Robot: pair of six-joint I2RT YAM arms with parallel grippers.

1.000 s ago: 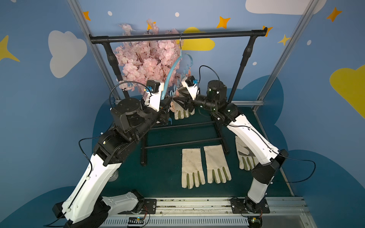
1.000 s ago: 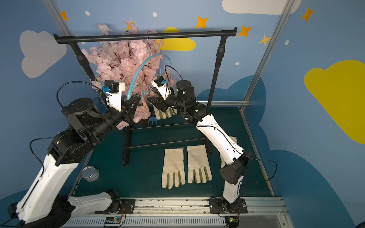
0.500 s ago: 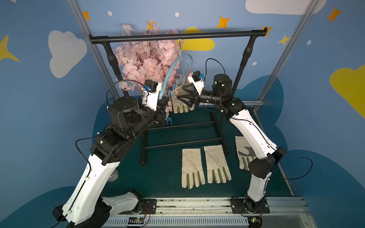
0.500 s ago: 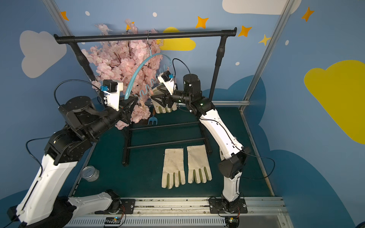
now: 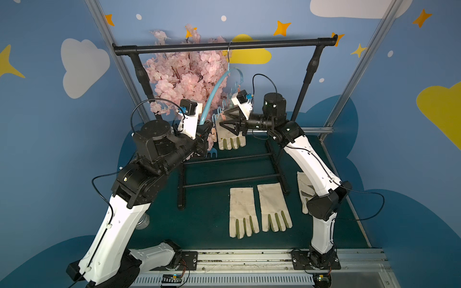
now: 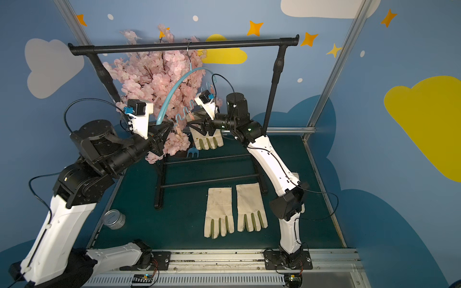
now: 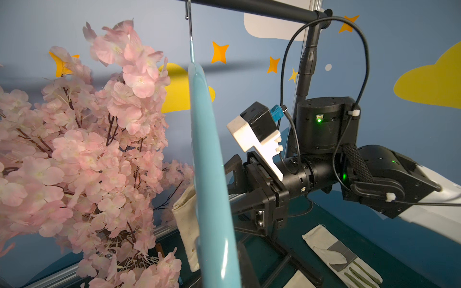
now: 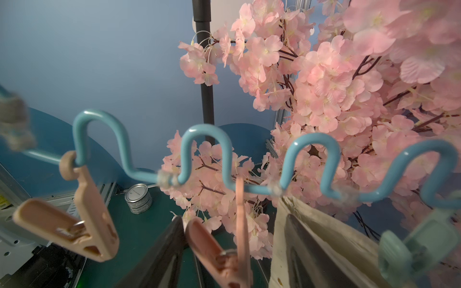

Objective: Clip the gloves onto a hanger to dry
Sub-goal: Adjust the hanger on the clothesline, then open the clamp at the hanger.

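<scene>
Up under the black rack (image 5: 224, 46), the right gripper (image 5: 223, 119) has stayed over the last second by the cuff of the hanging glove (image 5: 230, 138) and the wavy bar (image 8: 207, 139) of the hanger (image 5: 215, 92), and its jaws have spread. They now stand apart astride a pink peg (image 8: 219, 249), one finger (image 8: 164, 251) touching the peg's handle and the other lying against the cuff. The glove hangs where it did with no jaw closed on it, so it looks clipped already, though I cannot tell which peg bites it. The left gripper (image 6: 164, 128) stays clamped narrow on the end of the hanger's blue arch, steadying it. One glove up, then — two gloves (image 5: 243, 212) lie flat side by side on the green mat (image 5: 212, 224), and a fourth glove (image 5: 303, 189) sits half hidden beneath the right arm.
</scene>
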